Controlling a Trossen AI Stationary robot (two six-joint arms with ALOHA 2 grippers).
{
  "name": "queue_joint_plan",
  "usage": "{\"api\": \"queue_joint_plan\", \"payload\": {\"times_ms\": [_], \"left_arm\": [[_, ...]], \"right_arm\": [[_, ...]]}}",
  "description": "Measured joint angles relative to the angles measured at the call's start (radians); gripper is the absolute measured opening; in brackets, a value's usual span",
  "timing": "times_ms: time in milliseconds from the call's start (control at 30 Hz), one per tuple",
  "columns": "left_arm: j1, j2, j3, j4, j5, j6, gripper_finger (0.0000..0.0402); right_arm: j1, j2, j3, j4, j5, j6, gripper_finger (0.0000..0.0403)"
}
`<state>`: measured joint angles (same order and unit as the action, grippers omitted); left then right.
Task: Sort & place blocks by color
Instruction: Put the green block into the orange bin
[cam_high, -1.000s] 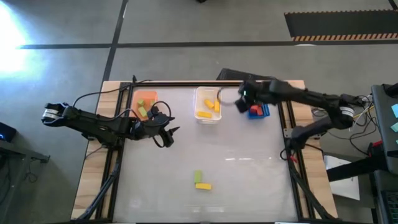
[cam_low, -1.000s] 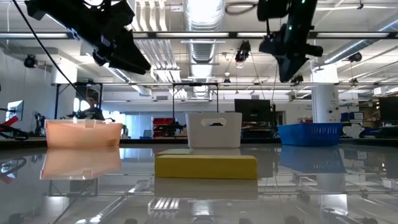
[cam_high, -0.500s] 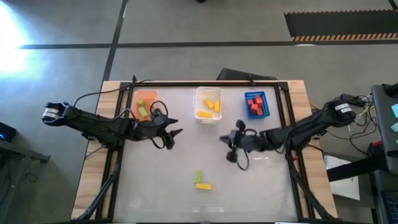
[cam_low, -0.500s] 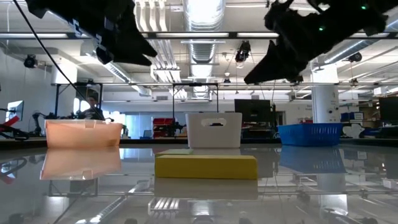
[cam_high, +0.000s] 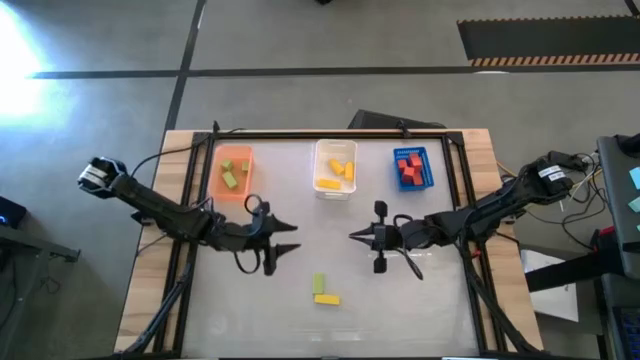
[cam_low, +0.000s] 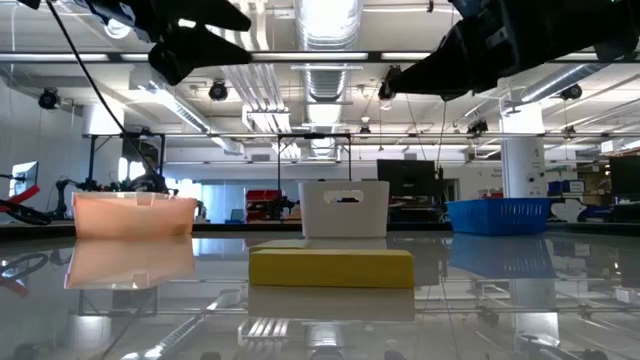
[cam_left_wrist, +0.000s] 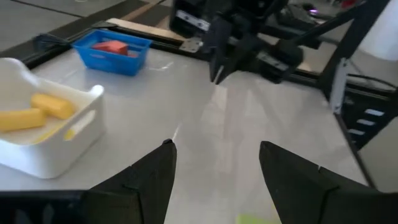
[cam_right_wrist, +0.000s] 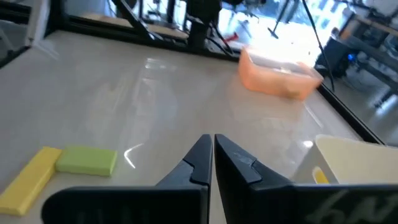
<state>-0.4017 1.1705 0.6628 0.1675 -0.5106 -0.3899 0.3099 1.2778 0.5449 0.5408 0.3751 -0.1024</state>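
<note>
High: left gripper (cam_high: 288, 237) & right gripper (cam_high: 356, 236) face each other mid-table, above two loose blocks (cam_high: 322, 291); right came down from blue bin (cam_high: 413, 167).
L wrist: fingers (cam_left_wrist: 140, 180) spread, empty.
R wrist: fingers (cam_right_wrist: 200, 163) pressed together, empty; green & yellow blocks touching.

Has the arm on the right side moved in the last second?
Yes. The right gripper was up by the blue bin; now it sits mid-table, nearer the loose blocks, fingers shut and empty.
</note>
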Motion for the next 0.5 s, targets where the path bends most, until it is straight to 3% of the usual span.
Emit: {"api": "queue_joint_plan", "payload": {"times_ms": [300,500], "left_arm": [[-0.038,0.092,0.077,0.034,0.000,-0.017,0.0215],[-0.037,0.139,0.145,0.033,-0.001,0.030,0.0215]], "right_arm": [[-0.051,-0.033,-0.050,0.048,-0.021,-0.100,0.0009],[-0.175,-0.064,-0.060,0.054,-0.219,-0.116,0.0009]]}}
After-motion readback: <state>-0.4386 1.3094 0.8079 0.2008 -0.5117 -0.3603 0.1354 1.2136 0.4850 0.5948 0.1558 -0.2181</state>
